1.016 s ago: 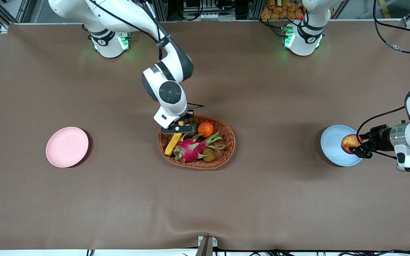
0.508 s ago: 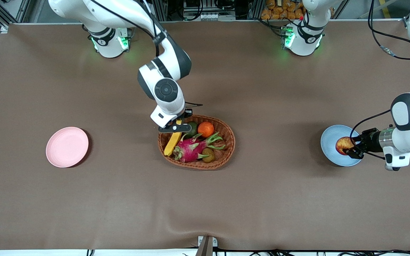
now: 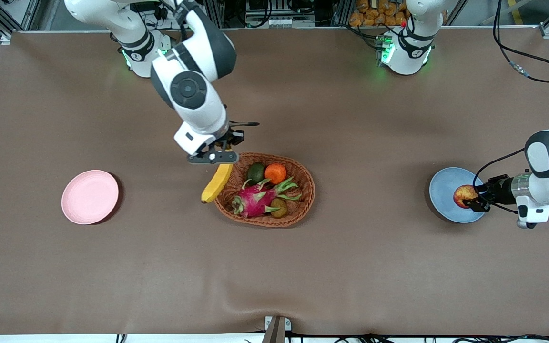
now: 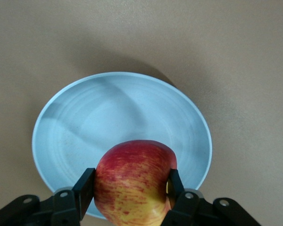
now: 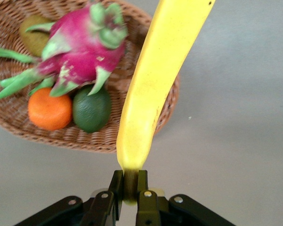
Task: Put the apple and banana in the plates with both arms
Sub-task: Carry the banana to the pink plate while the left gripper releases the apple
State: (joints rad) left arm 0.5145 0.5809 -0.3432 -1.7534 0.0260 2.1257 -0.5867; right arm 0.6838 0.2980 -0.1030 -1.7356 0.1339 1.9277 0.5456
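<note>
My right gripper [image 3: 220,157] [image 5: 130,181] is shut on the stem end of the yellow banana [image 3: 216,183] [image 5: 155,80]. The banana hangs in the air over the wicker basket's rim [image 3: 229,213] at the side toward the pink plate [image 3: 89,196]. My left gripper [image 3: 471,197] [image 4: 130,183] is shut on the red and yellow apple [image 3: 464,196] [image 4: 134,181]. It holds the apple low over the blue plate [image 3: 446,190] [image 4: 113,117], at the plate's edge toward the left arm's end of the table.
The oval wicker basket [image 5: 19,127] at the table's middle holds a pink dragon fruit [image 3: 258,198], an orange [image 3: 275,173], a dark green avocado [image 3: 256,172] and a brown kiwi [image 3: 279,206]. Brown cloth covers the table.
My right gripper has lifted the banana out of the basket and carried it toward the pink plate. My left gripper has lowered the apple over the blue plate.
</note>
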